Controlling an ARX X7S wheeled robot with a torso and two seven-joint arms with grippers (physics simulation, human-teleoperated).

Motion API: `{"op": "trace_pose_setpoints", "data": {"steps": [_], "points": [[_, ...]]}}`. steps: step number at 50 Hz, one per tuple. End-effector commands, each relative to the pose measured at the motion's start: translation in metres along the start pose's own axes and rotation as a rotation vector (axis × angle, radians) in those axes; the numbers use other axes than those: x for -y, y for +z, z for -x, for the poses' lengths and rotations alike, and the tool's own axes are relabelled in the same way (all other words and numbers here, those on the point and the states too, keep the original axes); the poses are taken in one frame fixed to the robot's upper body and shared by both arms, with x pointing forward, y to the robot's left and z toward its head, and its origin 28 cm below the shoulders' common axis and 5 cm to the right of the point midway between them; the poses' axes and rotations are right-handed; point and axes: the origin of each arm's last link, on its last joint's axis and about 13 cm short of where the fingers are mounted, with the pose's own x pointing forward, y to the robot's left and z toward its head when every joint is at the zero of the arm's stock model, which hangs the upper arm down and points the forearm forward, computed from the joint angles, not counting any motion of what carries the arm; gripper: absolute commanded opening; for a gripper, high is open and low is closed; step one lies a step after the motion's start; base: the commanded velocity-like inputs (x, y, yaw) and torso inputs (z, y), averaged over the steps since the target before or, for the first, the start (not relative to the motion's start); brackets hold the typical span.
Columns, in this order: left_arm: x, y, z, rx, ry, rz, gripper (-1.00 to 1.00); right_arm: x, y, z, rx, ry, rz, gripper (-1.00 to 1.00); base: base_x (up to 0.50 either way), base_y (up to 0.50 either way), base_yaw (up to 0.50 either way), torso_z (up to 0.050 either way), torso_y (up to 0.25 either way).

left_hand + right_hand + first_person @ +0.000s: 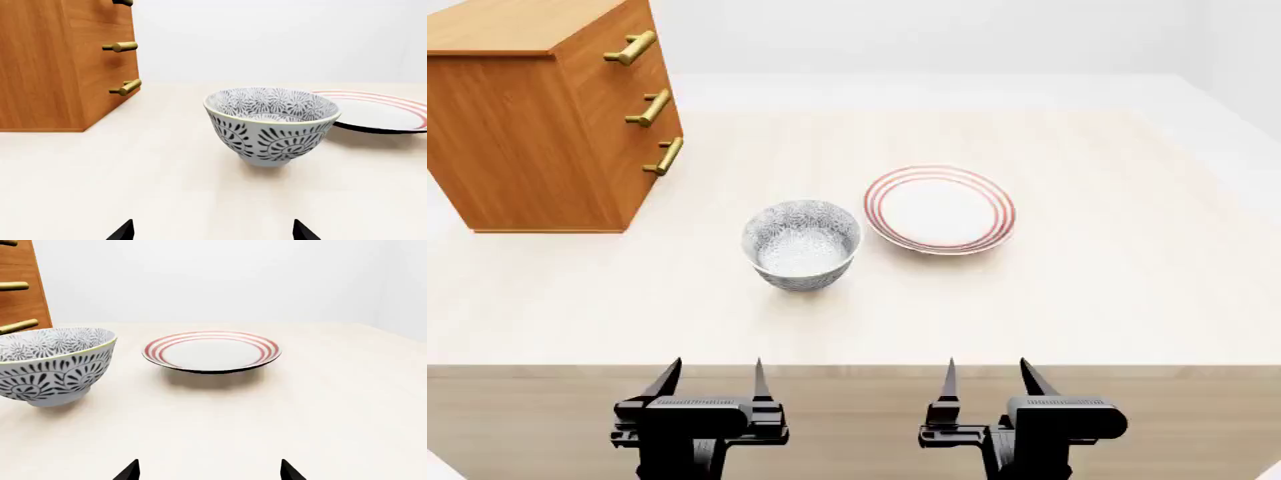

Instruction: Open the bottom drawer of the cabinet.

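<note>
The orange-brown cabinet (pixel 534 130) stands at the table's far left, its three drawer fronts facing right. The bottom drawer (pixel 647 185) is shut, with a brass bar handle (pixel 666 156). That handle also shows in the left wrist view (pixel 125 88) and the right wrist view (pixel 19 326). My left gripper (pixel 711 375) is open and empty at the table's near edge, far from the cabinet. My right gripper (pixel 988 375) is open and empty beside it. Only the fingertips show in the wrist views (pixel 123 230) (pixel 128 471).
A patterned grey bowl (pixel 802 243) stands mid-table ahead and to the right of my left gripper. A white plate with red rings (pixel 940 209) lies to its right. The light wooden table (pixel 1094 290) ends at its front edge just ahead of both grippers.
</note>
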Motion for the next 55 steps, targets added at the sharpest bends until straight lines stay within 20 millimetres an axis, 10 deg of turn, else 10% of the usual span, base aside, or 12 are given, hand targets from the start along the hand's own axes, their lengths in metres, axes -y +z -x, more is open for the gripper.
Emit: {"op": "trace_pose_setpoints", "data": {"steps": [1, 26, 36, 55], "points": [[0.002, -0.001, -0.005, 0.023, 0.007, -0.052, 1.00, 0.001, 0.002, -0.002, -0.005, -0.002, -0.041, 1.00, 0.00, 0.00, 0.00, 0.000, 0.000], [0.002, -0.004, -0.007, -0.014, -0.012, -0.058, 1.00, -0.003, 0.014, 0.003, 0.017, 0.035, -0.014, 1.00, 0.00, 0.25, 0.00, 0.000, 0.000], [-0.002, 0.085, -0.025, 0.048, -0.052, -0.005, 1.00, 0.004, 0.112, -0.008, 0.115, 0.039, -0.021, 1.00, 0.25, 0.00, 0.00, 0.000, 0.000], [0.003, 0.070, -0.028, 0.038, -0.079, -0.016, 1.00, 0.004, 0.098, -0.009, 0.097, 0.038, -0.026, 1.00, 0.50, 0.00, 0.00, 0.000, 0.000]]}}
